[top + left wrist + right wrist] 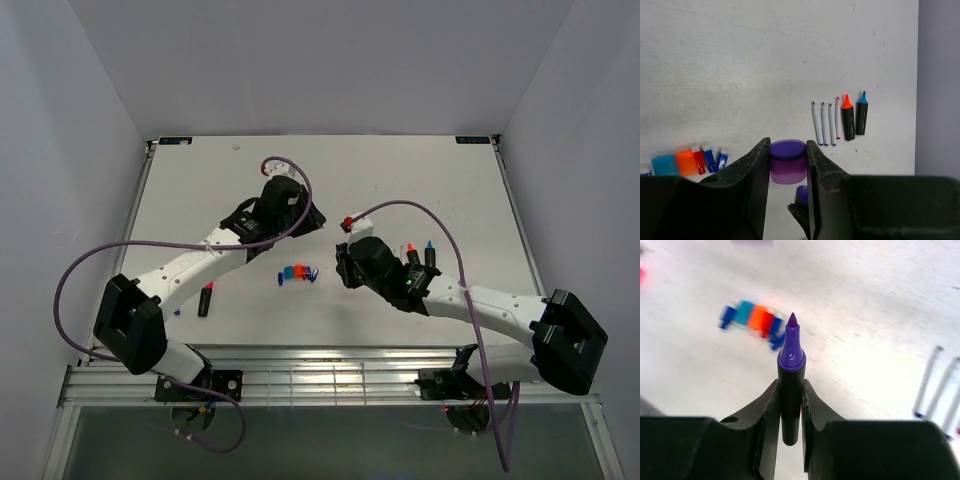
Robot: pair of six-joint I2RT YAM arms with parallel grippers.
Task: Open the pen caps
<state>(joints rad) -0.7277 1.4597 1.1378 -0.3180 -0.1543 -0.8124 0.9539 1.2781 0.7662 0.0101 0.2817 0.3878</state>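
A: Purple cap (pixel 787 161) is off its pen, pinched in the left tool (pixel 787 150) above the counter (pixel 740 60). Why held apart?

B: Right tool (pixel 790 390) is clamped on the purple highlighter (pixel 791 355), nib bare. Each holds one half, I judge.

A: View differences?

B: Only the left wrist shows the gripped cap. The right wrist shows the nib, with loose caps (pixel 756 320) blurred behind. Only the top view clearly shows another highlighter (pixel 205 298) by the left arm, seemingly capped.
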